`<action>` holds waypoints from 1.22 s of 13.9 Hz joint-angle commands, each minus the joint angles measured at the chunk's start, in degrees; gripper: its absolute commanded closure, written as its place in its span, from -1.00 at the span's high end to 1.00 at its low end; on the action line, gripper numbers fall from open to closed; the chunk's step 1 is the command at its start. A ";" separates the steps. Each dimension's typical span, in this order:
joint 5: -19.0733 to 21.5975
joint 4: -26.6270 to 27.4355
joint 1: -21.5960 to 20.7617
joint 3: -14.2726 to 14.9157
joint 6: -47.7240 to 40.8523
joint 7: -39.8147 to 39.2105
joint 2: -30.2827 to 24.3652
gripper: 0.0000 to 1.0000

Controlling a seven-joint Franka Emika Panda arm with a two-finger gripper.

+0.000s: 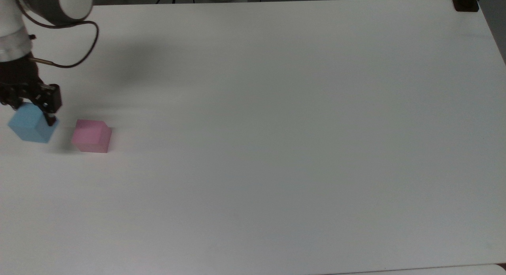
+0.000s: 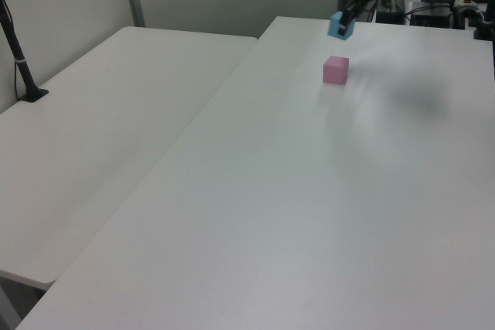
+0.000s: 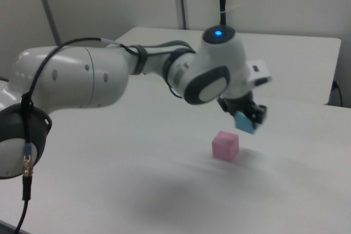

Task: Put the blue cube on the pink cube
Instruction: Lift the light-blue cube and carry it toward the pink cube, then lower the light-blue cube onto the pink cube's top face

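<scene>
One blue cube (image 3: 245, 122) sits clamped in the hand (image 3: 248, 114), airborne beside the pink cube (image 3: 226, 145).

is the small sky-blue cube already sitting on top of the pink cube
No, in the right view the small sky-blue matte cube hangs in the claw, above and apart from the pastel pink matte cube on the white table.

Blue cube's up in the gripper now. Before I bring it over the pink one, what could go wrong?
1. The small light-blue matte cube hangs tilted in the gripper, corner down, so it may land skewed and slide off.
2. The small pastel-pink matte cube sits loose on the white table; a low approach could knock it away.
</scene>
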State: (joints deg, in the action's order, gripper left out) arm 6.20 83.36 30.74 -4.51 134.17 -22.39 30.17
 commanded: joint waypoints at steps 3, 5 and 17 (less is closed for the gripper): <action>-2.68 3.91 -4.90 0.11 -0.84 5.60 -1.69 -0.31; -3.21 4.44 -4.99 0.11 -3.02 6.13 -1.87 -0.31; -8.40 5.67 -5.34 0.11 -7.17 8.86 -3.18 1.00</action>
State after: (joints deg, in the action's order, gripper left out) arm -1.11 87.10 25.96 -4.73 128.17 -15.13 29.34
